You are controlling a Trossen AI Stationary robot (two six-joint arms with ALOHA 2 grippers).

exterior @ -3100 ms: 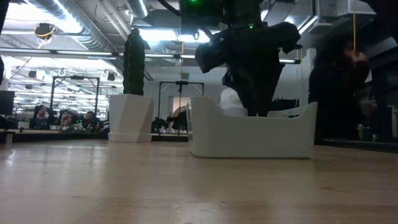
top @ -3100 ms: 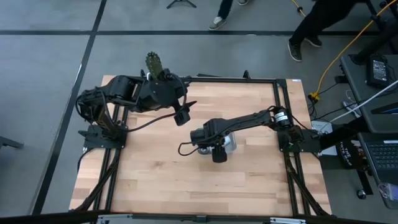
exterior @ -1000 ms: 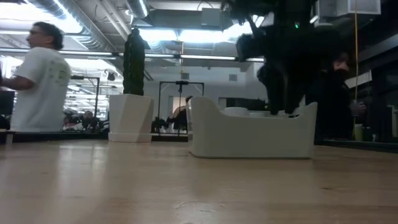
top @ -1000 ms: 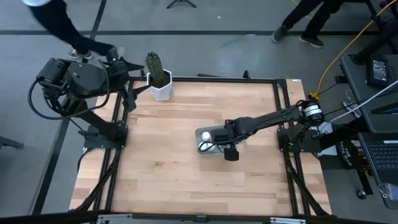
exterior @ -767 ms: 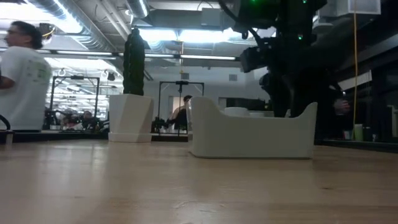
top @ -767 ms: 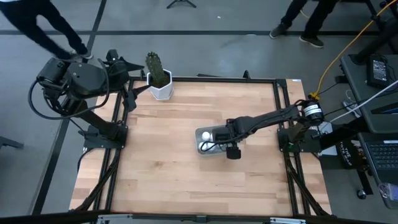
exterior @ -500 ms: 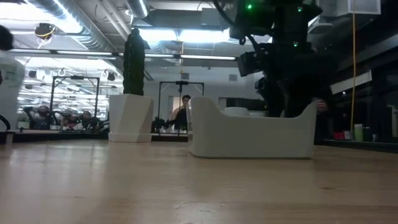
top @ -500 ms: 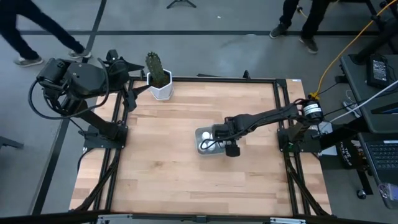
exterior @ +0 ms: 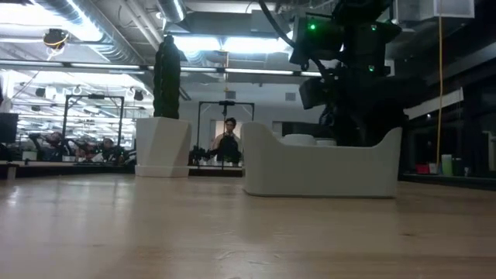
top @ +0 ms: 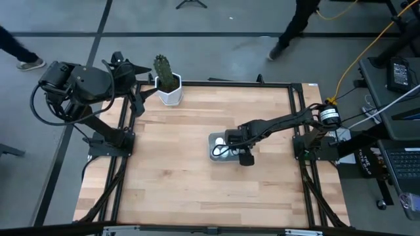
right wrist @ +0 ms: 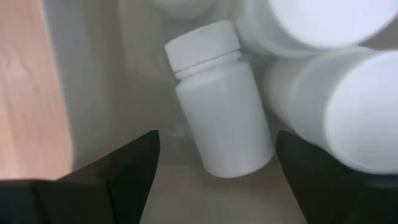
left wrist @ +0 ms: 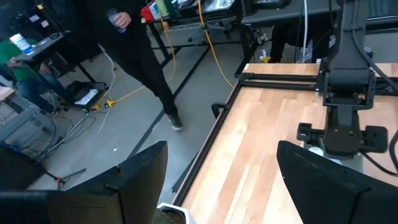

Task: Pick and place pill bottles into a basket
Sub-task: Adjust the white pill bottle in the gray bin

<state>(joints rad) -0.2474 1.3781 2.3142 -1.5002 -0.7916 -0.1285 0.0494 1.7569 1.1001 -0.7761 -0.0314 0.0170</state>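
Note:
The pale basket stands on the table a little right of its middle, with several white pill bottles in it. One bottle lies on its side on the basket's floor, and two others stand beside it. My right gripper points down into the basket, open, with one finger on either side of the lying bottle's lower end. My left gripper is open and holds nothing. It is raised beyond the table's far left corner. My right gripper reaches into the basket from above, pointing down. Its fingers stand on either side of the lying bottle's body. I cannot tell whether they touch the bottle or the basket, whose wall hides the fingertips in the low view.
A white pot with a cactus stands at the table's far left corner, close to my left gripper. A black frame runs round the table. A person walks past the table's far side.
My right gripper has gone down into the basket, staying open. The basket has slid a little toward the table's right edge. The people beyond the far edge have walked on.

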